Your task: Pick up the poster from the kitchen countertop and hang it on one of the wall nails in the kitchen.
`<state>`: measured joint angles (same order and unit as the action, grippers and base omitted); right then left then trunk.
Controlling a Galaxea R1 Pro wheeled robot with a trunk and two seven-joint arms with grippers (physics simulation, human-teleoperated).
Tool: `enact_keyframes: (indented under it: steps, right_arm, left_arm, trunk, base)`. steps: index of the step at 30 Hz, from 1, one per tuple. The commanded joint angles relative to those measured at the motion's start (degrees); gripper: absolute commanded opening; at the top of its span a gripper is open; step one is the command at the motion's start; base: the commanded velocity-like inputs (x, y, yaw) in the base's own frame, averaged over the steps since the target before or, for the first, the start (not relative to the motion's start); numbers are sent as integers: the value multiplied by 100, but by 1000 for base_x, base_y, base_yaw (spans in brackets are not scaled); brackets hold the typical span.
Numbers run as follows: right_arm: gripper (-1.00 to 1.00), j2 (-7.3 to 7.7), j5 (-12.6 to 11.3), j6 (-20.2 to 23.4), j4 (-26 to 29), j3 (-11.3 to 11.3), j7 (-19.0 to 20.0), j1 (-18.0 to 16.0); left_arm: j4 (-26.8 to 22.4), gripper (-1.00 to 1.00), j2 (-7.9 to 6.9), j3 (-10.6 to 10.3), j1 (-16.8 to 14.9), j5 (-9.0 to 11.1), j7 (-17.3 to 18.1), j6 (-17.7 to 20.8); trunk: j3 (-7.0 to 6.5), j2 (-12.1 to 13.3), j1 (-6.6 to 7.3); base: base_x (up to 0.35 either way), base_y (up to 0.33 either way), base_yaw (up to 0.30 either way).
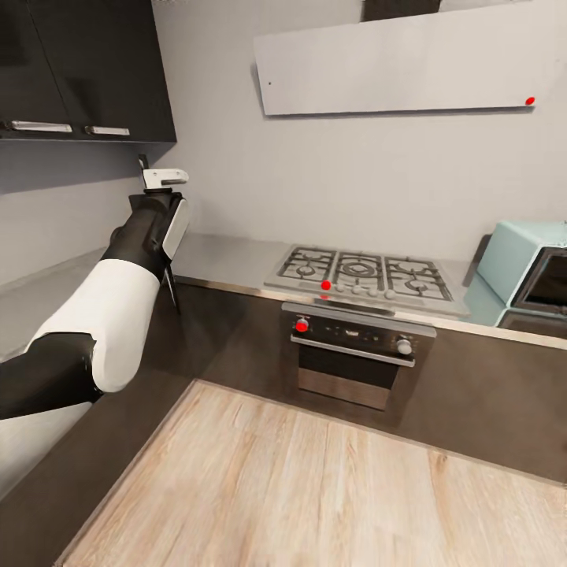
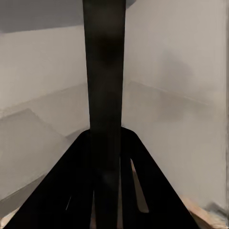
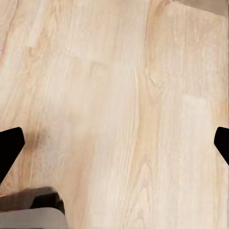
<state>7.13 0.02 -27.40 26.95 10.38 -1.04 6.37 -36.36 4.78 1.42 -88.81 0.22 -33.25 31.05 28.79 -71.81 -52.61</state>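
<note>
worktop [image 1: 228,264]: smooth pale grey slab, matt, with a thin bright metal edge along its front.
hob [image 1: 364,277]: brushed steel plate with dark cast-looking grates.
oven [image 1: 356,354]: steel front, dark glossy glass door, metal bar handle.
floor [image 1: 315,488]: light wood planks, visible grain, soft satin sheen.
wall cabinets [image 1: 79,67]: dark, smooth, slightly glossy doors with metal bar handles.
base cabinets [image 1: 488,409]: dark brown, matt, smooth.
wall [image 1: 331,181]: plain grey-white, matt.
hood [image 1: 398,67]: flat pale grey panel, smooth.
left arm [image 1: 118,299]: glossy white shell over matt black segments.
microwave [image 1: 524,268]: smooth pale turquoise casing with dark glass door.
</note>
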Motion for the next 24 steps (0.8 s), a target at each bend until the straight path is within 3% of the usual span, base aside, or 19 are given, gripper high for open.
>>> enact_keyframes:
  steps: [1, 2, 4, 8, 14, 17, 24]
  right_arm:
    - [100, 9, -4, 462, 552, 3, -11, -9]
    - [100, 12, -7, 1229, 1410, 35, -5, -19]
    - [100, 7, -11, 1889, 2198, 81, 1, -25]
    - [100, -8, -14, 2501, 3133, 113, 5, -29]
    - [100, -19, -11, 2644, 3481, 111, 8, 1]
    - [100, -21, 3, 2329, 3412, 108, -4, 11]
    - [100, -19, 10, 2175, 3274, 105, -1, 12]
  left_arm:
    - [-8, -100, 5, 14, -4, -12, -15, 32]
    - [-8, -100, 5, 15, -4, -11, -11, 32]
    - [-7, -100, 5, 15, -4, -8, -8, 32]
    - [-4, -100, 5, 14, -4, -5, -7, 33]
    - [-64, -100, 8, 13, -4, -4, -6, 41]
    - [-212, -100, 6, 22, -4, -4, -6, 48]
    - [-250, -100, 5, 25, -4, 15, 10, 55]
  trunk:
    - [5, -4, 3]
    - [5, -4, 3]
    - [5, -4, 3]
    - [5, -4, 3]
    - [5, -4, 3]
    - [5, -4, 3]
    - [5, -4, 3]
  base:
    - [-305, -151, 0]
    - [-305, -150, 0]
    - [-305, -150, 0]
    - [-287, -143, 0]
    - [-184, -50, 0]
    - [-297, -9, 0]
    - [-324, -1, 0]
